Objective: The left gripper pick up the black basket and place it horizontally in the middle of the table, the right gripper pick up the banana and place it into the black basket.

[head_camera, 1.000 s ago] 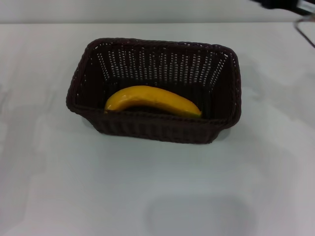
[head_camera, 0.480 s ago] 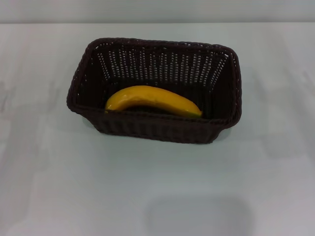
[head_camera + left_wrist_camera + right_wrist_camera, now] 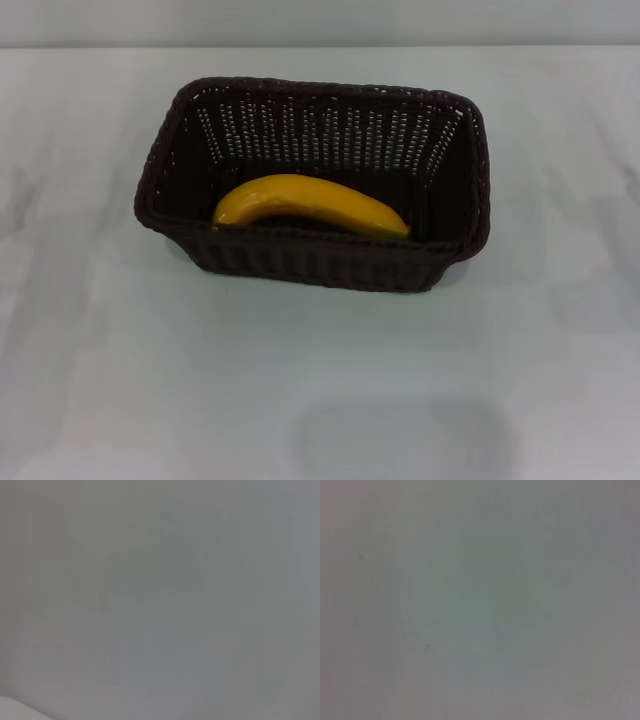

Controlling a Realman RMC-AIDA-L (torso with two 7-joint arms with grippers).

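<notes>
Mid-table in the head view sits one black basket (image 3: 315, 262), rectangular woven wicker w/ openwork slits in its walls and a braided rim, long side running left-right. Inside it lies one banana (image 3: 310, 205), smooth, curved, bright yellow, stretched along the near wall w/ its green tip toward the right. Basket rests on the table (image 3: 300, 390), plain white and flat. Neither left gripper nor right gripper shows anywhere, so can't tell how their fingers stand. Both wrist views give only blank pale grey surface.
</notes>
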